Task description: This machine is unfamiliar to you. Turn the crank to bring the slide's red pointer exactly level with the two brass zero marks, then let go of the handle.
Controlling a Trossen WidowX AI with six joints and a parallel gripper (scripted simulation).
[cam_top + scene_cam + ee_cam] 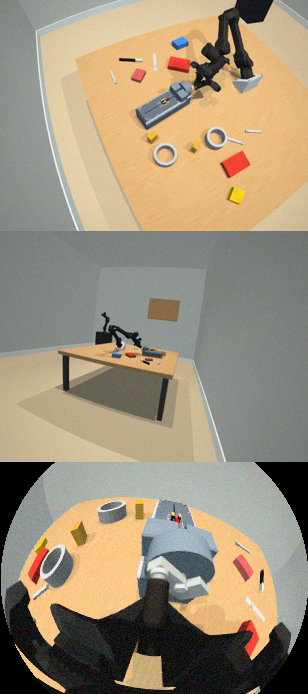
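Observation:
The blue-grey machine [152, 107] [151, 353] [182, 552] lies on the table with a slotted top. Its red pointer [167, 98] [177, 520] is in the slot, a little to the crank side of the brass zero marks [163, 101] and not level with them. The light-grey crank arm [172, 574] is on the round hub at the machine's near end in the wrist view. My gripper [194, 86] [141, 347] [154, 602] is shut on the dark crank handle [159, 590]. The fingers hide part of the handle.
A red block [178, 64] [130, 355] lies beside the arm, with a blue block [180, 43] behind. A small red block [138, 75] and a black marker [127, 59] lie beyond. Two grey rings [155, 154] [208, 142] and yellow blocks [152, 137] [195, 146] lie on the machine's other side.

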